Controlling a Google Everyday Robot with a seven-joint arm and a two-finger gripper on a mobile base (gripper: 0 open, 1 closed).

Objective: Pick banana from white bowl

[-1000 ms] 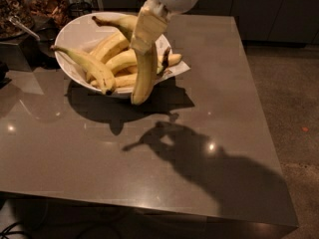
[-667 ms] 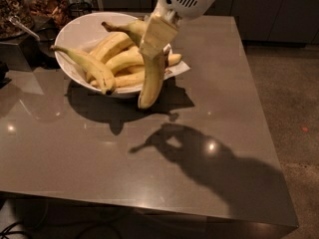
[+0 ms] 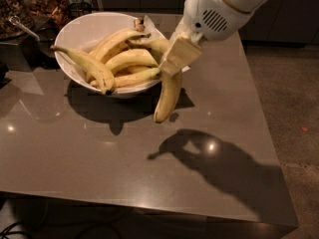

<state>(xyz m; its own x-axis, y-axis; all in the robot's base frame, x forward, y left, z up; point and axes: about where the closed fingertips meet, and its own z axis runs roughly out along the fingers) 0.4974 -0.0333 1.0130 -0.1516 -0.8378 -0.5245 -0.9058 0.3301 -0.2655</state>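
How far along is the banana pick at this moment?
Done: the gripper is shut on the banana, which hangs outside the white bowl, above the table, with its shadow lying apart from it. In hand: holding it aloft beside the bowl's right rim. Left: little, perhaps carrying it farther clear. Other bananas lie in the bowl.

End effector [image 3: 173,65], clamped on the banana [image 3: 167,96], hangs over the desk [image 3: 124,163] just right of the white bowl [image 3: 75,26]. Open passage front and right; bowl and containers [image 3: 30,4] obstruct far left.
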